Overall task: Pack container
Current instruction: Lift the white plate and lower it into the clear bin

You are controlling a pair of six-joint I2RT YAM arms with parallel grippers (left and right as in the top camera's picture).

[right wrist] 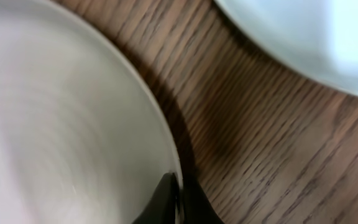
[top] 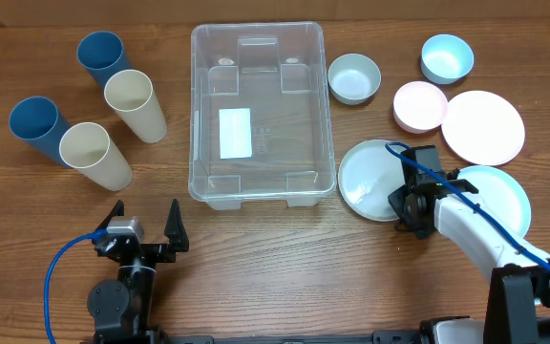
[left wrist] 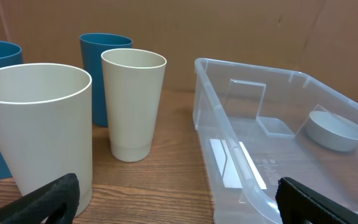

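Black fingertips (right wrist: 163, 199) of the right gripper (top: 404, 205) were noted straddling the rim of the white plate (right wrist: 61, 124), one tip over the inner face and one outside the edge. They were clenched on the rim, not merely placed around it. A pale blue plate (right wrist: 303, 43) lay just beyond this gripper, apart from the white one, with bare table (right wrist: 247, 143) between them.

Assessment: the step in hand appeared to be taking up the white plate for packing. To do it well, the tips should be seated fully over the rim, since a shallow pinch on a thin, smooth edge is likely to slip. The lift should tilt the plate clear of the neighbouring plate and raise it above the bin wall before travelling.

The container (top: 289, 134) stood empty and upright to the left of the right gripper, near it, with the white plate lying between the two. From the left gripper (top: 146, 227) it sat ahead and to the right, close by. That gripper was released, its fingers spread wide and holding nothing, with cups (left wrist: 132, 102) ahead to its left.
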